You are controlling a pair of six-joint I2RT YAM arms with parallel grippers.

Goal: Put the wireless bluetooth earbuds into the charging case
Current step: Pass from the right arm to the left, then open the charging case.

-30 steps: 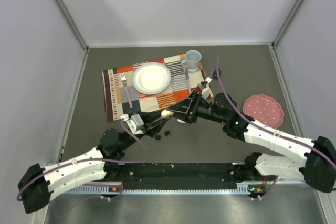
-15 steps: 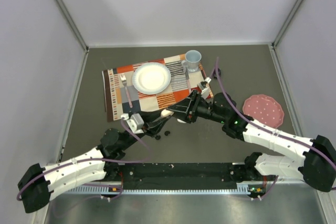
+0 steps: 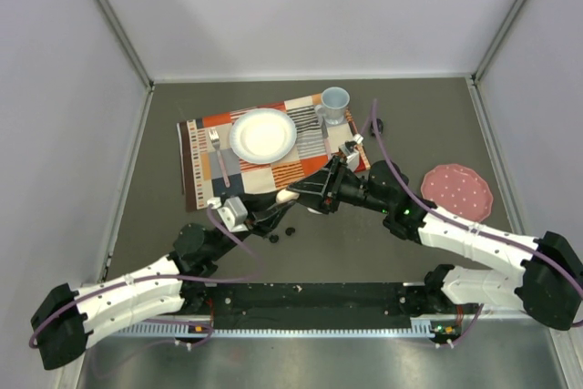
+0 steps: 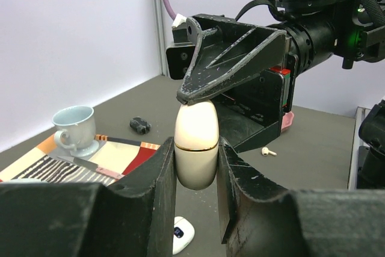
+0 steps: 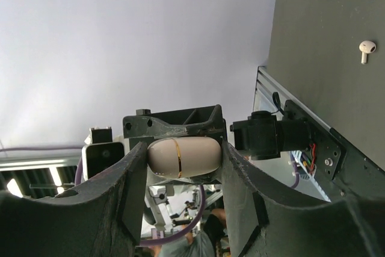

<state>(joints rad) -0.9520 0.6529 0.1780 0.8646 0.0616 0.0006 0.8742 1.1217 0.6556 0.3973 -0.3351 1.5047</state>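
A cream oval charging case with a gold seam is closed and held up above the table. My left gripper is shut on its sides. My right gripper faces it and is shut on the case end to end, one fingertip on its top. From above, both grippers meet at the case by the placemat's near edge. Two white earbuds lie on the table. Two small black earbuds lie under the left gripper.
A second white case with a small display lies on the table below the held one. The patterned placemat carries a white plate, fork and blue cup. A pink plate sits at right, a black object near the cup.
Both grippers and the case between them have stayed nearly in place. Nothing was let go or picked up.
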